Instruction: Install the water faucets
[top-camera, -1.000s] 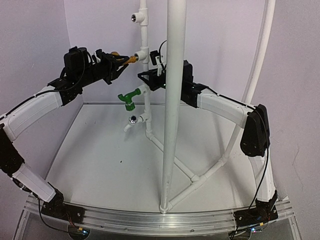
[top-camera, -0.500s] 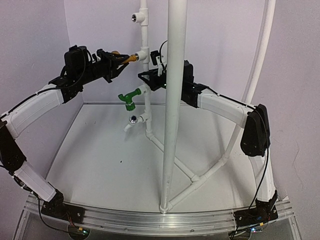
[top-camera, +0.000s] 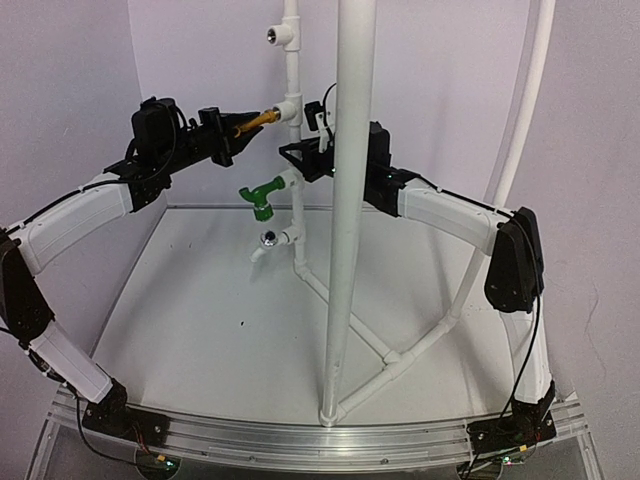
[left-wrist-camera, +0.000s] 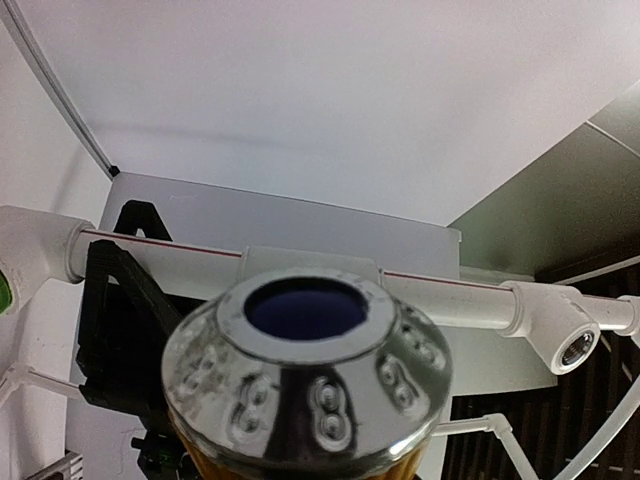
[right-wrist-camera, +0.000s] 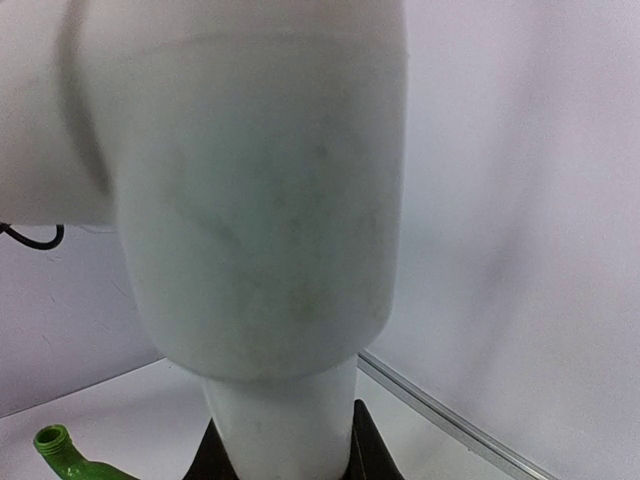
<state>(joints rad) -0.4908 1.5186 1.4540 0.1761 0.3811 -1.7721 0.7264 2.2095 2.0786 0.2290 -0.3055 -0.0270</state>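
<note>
Gripping brass faucet (top-camera: 256, 120), left pincer (top-camera: 230, 133) at tee (top-camera: 290, 107); right pincer (top-camera: 296, 152) clamps riser (top-camera: 297, 215) behind 1 pole (top-camera: 345, 250).

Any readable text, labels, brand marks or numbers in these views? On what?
None readable in any view.
Chrome knob of the brass faucet: embossed marks shaped like 8s around its rim; they look like grip dimples, not lettering.
White pipe: thin red printed line, no characters legible.
Green faucet: no markings visible.
</note>
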